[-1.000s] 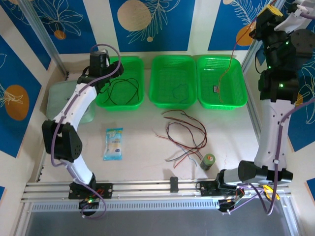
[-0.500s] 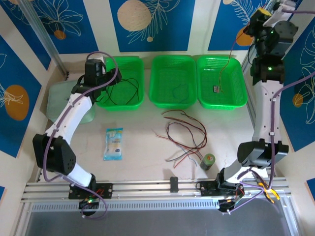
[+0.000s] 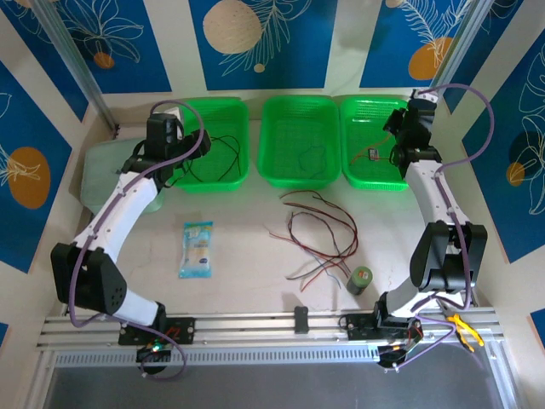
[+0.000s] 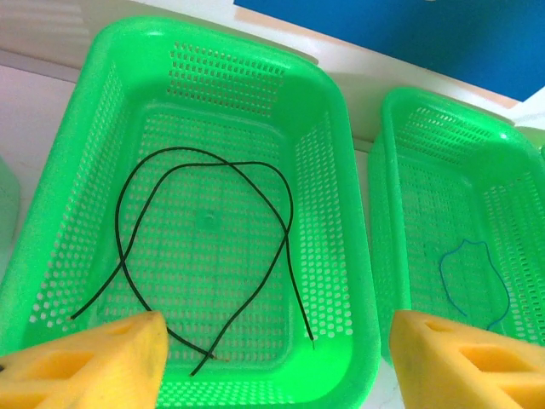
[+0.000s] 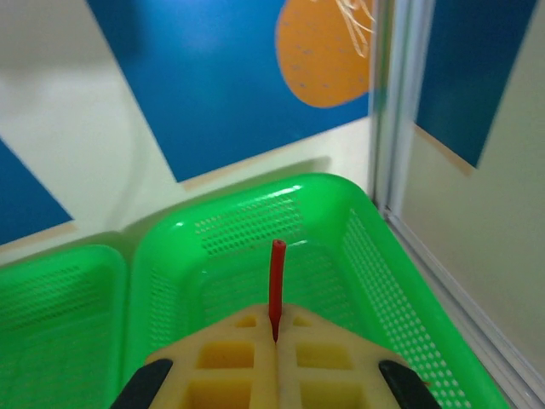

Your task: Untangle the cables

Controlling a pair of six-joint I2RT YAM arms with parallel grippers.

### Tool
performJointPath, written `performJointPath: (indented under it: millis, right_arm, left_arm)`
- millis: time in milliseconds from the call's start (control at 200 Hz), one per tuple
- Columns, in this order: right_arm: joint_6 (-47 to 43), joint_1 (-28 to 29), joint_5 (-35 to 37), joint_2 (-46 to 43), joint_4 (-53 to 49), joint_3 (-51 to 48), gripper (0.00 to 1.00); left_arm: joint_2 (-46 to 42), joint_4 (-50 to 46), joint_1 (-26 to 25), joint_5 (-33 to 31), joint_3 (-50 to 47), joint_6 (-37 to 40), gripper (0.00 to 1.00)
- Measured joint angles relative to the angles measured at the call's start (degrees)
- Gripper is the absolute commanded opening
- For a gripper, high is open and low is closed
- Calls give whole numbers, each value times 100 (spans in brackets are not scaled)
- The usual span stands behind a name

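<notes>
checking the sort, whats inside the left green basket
Black cable, looped and crossing, on the left basket's floor. One finger of the left gripper covers its near-left corner.

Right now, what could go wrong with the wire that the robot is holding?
The right end effector pinches the red cable close to its tip, so it might slip free. Let go carelessly, it could drape over the right basket's rim instead of landing inside.
</notes>
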Motion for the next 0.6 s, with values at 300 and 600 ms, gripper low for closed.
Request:
performJointPath:
  millis: [300,600]
  right_arm:
    - [389,-284,-17,817,-236,297,0]
    - [881,-590,-623,2004,-1279,1054,0]
  left_arm:
    - [-315,-39,-90,-2,-212,-24,71]
    - [-505,-179,-251,-7,-413,-46,72]
